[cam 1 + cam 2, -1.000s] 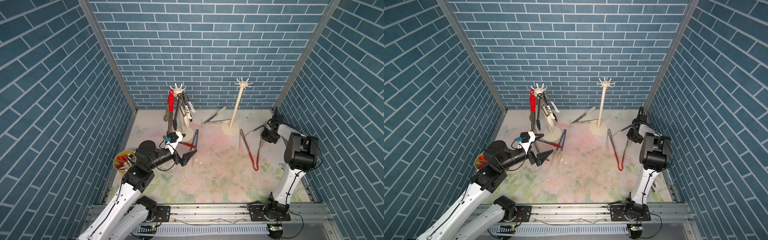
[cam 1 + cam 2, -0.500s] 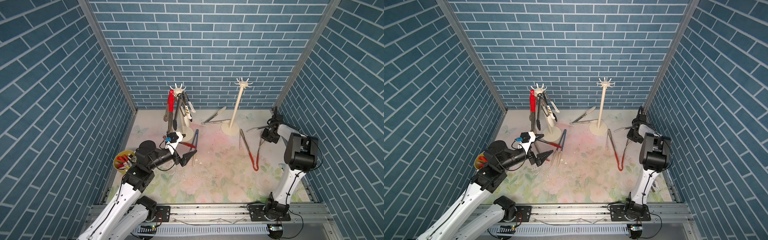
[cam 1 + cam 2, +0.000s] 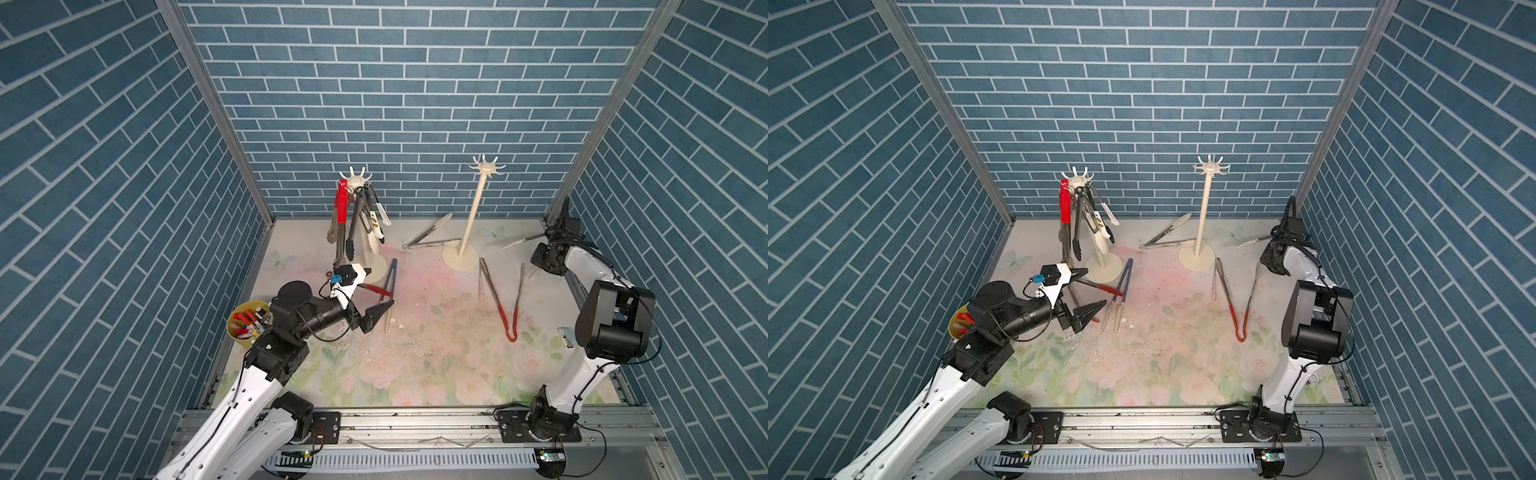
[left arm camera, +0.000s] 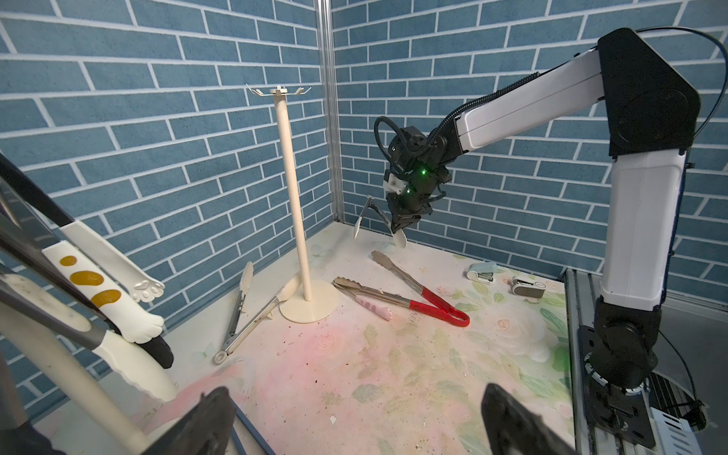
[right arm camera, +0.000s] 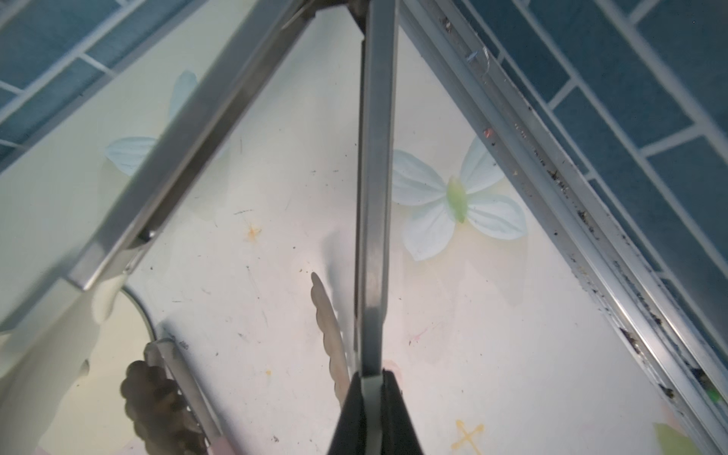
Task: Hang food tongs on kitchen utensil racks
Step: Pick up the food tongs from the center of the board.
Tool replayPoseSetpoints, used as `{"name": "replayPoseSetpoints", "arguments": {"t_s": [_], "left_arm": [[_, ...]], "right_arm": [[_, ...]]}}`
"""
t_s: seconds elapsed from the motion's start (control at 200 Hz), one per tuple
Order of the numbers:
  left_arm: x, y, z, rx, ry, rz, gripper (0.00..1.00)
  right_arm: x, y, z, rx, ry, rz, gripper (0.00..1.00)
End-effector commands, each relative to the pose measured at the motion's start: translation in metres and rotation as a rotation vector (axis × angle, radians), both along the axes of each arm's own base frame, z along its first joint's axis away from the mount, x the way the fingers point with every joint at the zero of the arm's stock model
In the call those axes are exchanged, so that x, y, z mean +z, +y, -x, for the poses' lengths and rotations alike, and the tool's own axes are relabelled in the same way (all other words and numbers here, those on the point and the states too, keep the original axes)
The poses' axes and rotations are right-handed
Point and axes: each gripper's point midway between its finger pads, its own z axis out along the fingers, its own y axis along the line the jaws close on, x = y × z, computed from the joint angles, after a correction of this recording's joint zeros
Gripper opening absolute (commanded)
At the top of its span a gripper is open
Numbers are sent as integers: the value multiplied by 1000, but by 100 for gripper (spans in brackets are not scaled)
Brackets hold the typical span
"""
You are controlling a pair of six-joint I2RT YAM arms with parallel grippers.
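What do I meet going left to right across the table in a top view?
Yellow marker cup → loaded rack → empty rack → red-handled tongs → right gripper, shut on steel tongs.

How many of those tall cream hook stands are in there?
2. The left stand carries several hanging tongs; the right stand, beside it, has bare hooks. None seems hidden.

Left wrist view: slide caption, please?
Right gripper grips white-tipped tongs in the corner beyond the empty rack; red-handled tongs lie nearby.
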Motion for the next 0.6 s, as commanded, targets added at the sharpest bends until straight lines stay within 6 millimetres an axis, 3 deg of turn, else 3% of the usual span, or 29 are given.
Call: {"name": "replayPoseSetpoints", "arguments": {"t_s": [0.0,0.395,0.595], "left_arm": [[0,-1,2,-7,-3,-1,99],[0,0,1,2,0,1,99],[1,1,-1,14,13,7,99]], "right_arm": [[31,-1,-1,-10,-79,24,0],[94,8,6,16,-234,47,0],[130,23,11,72,-337,47,0]]}}
